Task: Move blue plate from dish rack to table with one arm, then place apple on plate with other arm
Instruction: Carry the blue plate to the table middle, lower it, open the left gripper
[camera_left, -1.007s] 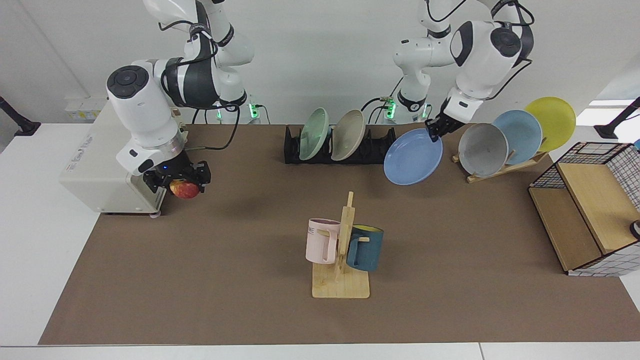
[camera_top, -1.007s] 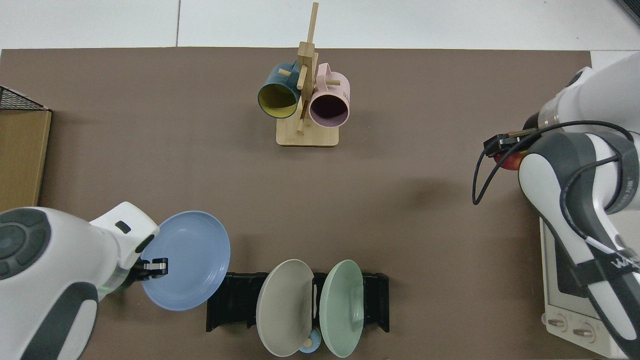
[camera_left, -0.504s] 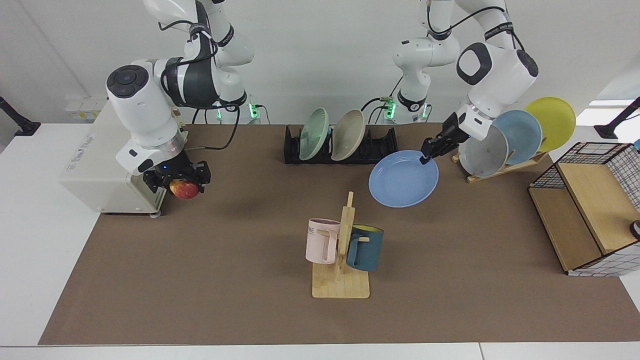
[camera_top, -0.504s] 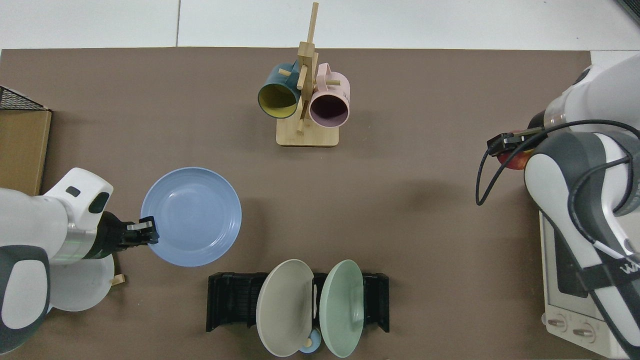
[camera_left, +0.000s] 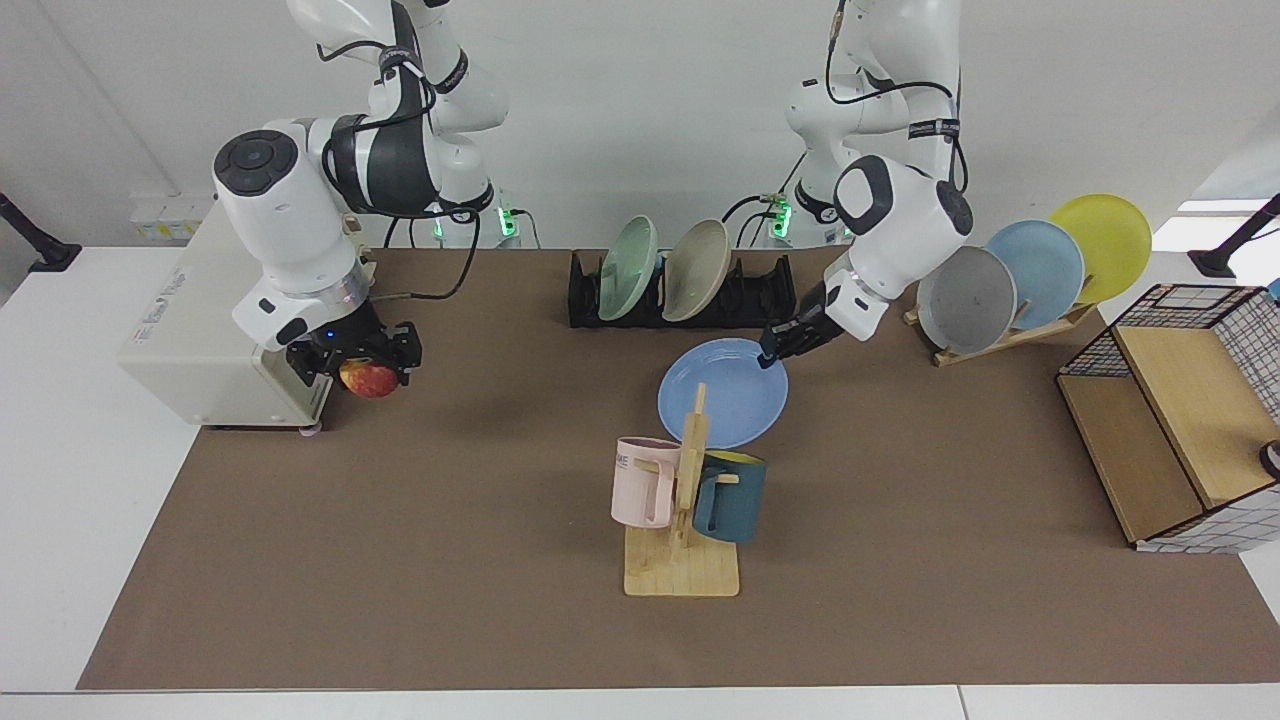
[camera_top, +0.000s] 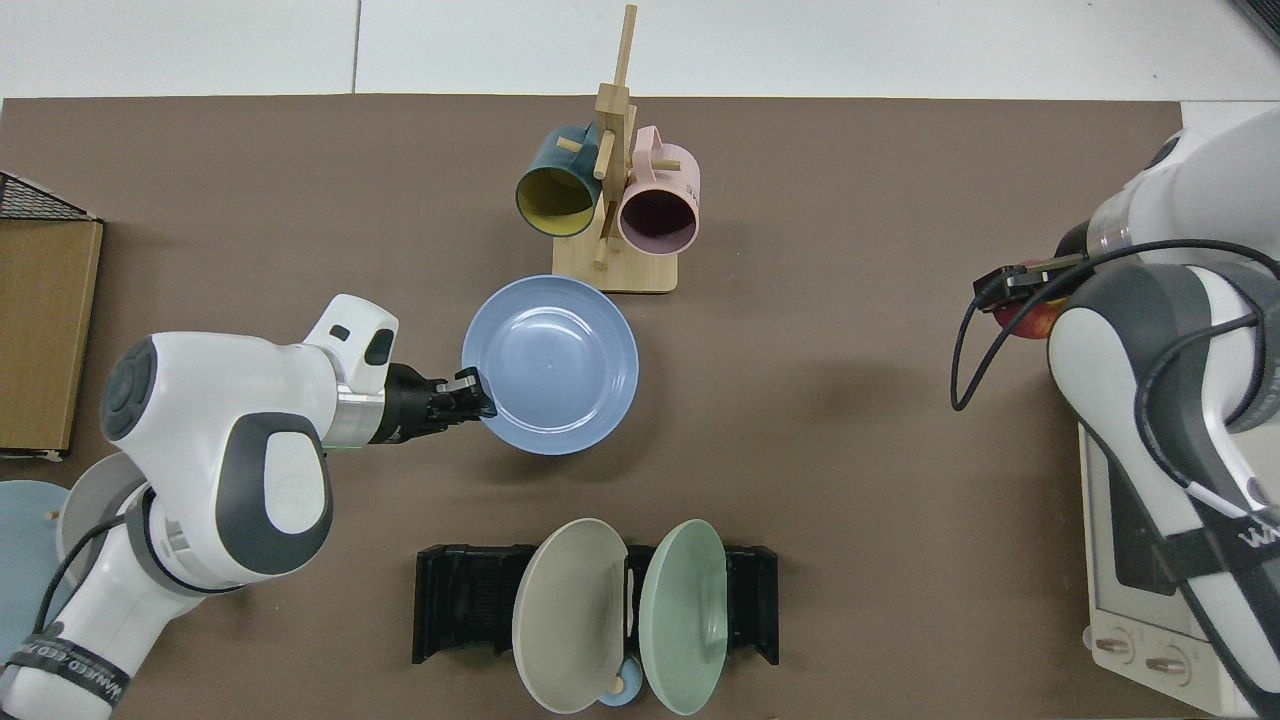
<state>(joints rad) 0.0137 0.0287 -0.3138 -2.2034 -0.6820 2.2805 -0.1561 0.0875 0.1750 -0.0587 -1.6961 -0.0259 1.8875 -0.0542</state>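
One step unfinished: left claw (camera_left: 768, 357) clamps blue plate (camera_left: 722, 392) low over worktop (camera_left: 400, 520); right claw (camera_left: 362, 362) grips apple (camera_left: 369, 379), waiting.

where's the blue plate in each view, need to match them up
Facing view: the round periwinkle-blue matte plate lies centre, behind the wooden mug stand, its rim pinched by the left gripper.
Top view: plate centre, just below the mug stand.
Shared landmark: the mug stand.

My left tool (camera_left: 771, 355) grips the round periwinkle-blue matte plate (camera_left: 735, 398) by its rim above the brown-matted worktop (camera_left: 450, 520); my right tool (camera_left: 352, 368) holds the small red-yellow apple (camera_left: 369, 379).
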